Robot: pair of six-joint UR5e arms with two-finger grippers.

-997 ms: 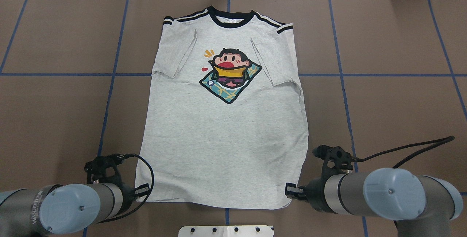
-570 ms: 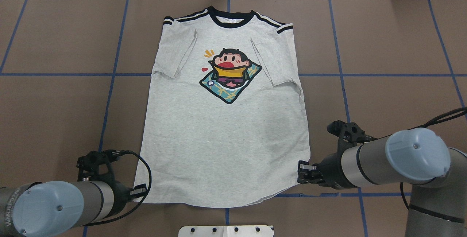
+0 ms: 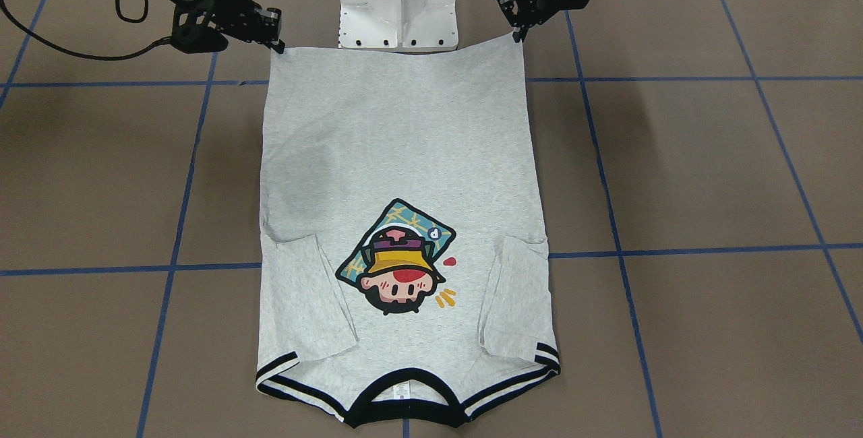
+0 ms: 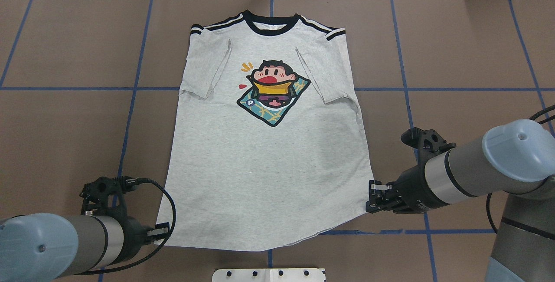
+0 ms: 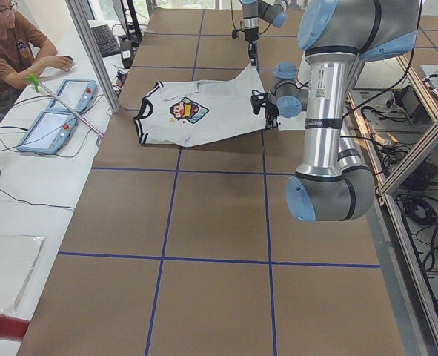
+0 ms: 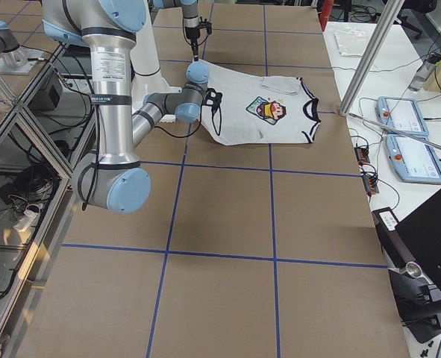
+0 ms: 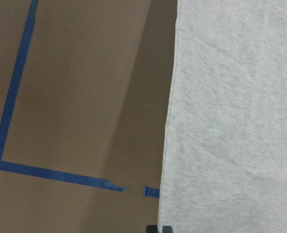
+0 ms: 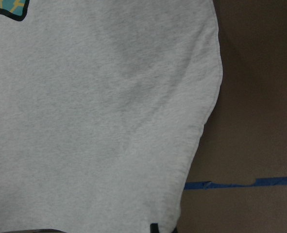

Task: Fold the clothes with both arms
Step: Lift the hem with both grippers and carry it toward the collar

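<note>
Brown papered table (image 4: 65,143), blue tape grid: we hold the T-shirt (image 4: 269,165), print up in the centre, by its hem corners.
Our left gripper (image 4: 161,231), lower left overhead, and right gripper (image 4: 373,195), lower right, each clench a corner so, we judge, the hem can swing toward the collar (image 4: 271,25) at top. The front and side views show that hem lifted off the paper; overhead it reads flat.

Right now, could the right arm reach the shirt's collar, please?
Probably yes: nothing lies on the shirt between the right end effector and the collar. But it is clamped on a hem corner, so the hem would travel with it.
</note>
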